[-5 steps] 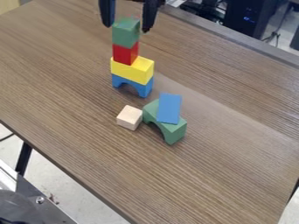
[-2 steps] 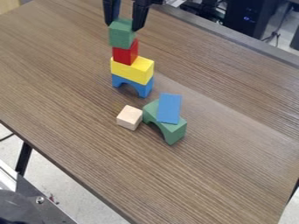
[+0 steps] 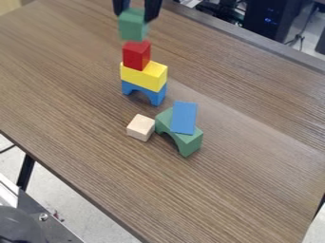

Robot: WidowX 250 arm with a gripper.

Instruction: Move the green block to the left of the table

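Observation:
At the top edge hangs my black gripper (image 3: 136,15), shut on the green block (image 3: 132,26) by its two sides. The block is held upright just above the red block (image 3: 136,55), with a thin gap between them. Under the red block come a yellow block (image 3: 145,76) and a blue arch (image 3: 144,91), stacked on the wooden table (image 3: 70,95).
Nearer the middle, a green arch (image 3: 188,141) carries a flat blue block (image 3: 184,117) leaning on its top. A pale wooden cube (image 3: 141,127) stands against its left end. The table's lower left edge runs diagonally.
My gripper has closed on the green block, which first shifted slightly left and then rose off the red block. The other blocks have stayed where they were.

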